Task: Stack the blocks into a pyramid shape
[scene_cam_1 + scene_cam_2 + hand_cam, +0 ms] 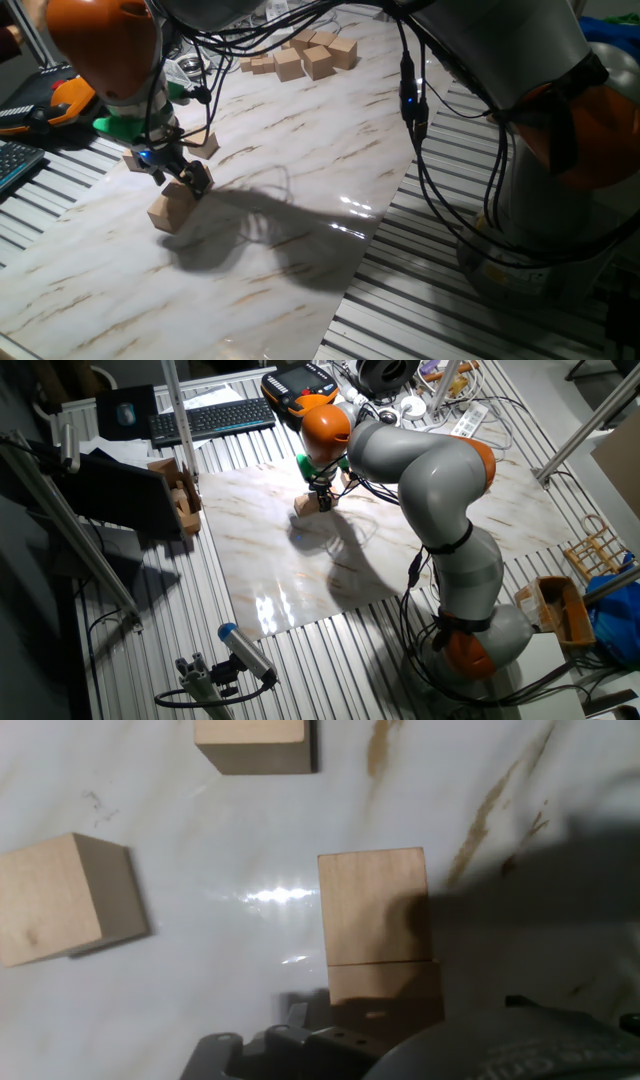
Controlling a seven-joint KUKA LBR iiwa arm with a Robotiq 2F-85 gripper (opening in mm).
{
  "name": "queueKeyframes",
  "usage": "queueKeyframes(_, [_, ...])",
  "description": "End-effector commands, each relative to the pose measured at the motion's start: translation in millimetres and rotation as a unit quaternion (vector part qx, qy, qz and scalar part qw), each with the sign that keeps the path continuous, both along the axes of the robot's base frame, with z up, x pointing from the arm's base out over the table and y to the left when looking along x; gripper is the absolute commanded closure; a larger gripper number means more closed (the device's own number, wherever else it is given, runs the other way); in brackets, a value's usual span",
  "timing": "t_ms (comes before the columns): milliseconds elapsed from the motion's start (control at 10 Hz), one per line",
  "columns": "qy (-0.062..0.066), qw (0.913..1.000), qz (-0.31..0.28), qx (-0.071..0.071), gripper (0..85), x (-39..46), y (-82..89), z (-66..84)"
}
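The gripper point(178, 178) sits low on a block point(171, 209) at the left of the frame, but I cannot tell if it is squeezing. More blocks point(303, 56) wait at the top. They look light, hard and smooth; pinch two flat sides

No legible text or markings anywhere.
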State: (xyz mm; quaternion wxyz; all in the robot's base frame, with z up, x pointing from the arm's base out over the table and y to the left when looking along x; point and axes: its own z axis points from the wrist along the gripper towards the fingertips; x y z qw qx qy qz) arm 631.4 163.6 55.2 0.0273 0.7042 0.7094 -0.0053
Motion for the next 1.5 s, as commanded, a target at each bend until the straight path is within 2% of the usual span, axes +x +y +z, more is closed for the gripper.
queueKeyframes(0, [0.0, 1.0, 0.0, -0.001, 0.0, 0.2, -0.1, -0.3])
queueKeyframes(600, [-0.002, 1.0, 0.0, 0.009, 0.0, 2.3, -2.1, -14.6])
queueKeyframes(700, [-0.002, 0.9999, 0.001, 0.012, 17.0, 2.1, -2.5, -14.9])
queueKeyframes(800, [-0.001, 0.9999, 0.003, 0.014, 17.0, 2.0, -2.5, -14.9])
queueKeyframes(900, [-0.004, 0.9999, 0.005, 0.015, 34.0, 1.9, -2.3, -15.1])
queueKeyframes(1000, [-0.006, 0.9998, 0.008, 0.015, 34.0, 1.8, -2.0, -15.2])
queueKeyframes(1100, [-0.007, 0.9998, 0.009, 0.016, 51.0, 1.9, -1.9, -15.5])
queueKeyframes(1300, [-0.008, 0.9998, 0.011, 0.017, 51.0, 1.8, -1.8, -15.7])
queueKeyframes(1400, [-0.008, 0.9998, 0.011, 0.016, 68.0, 1.8, -1.7, -15.7])
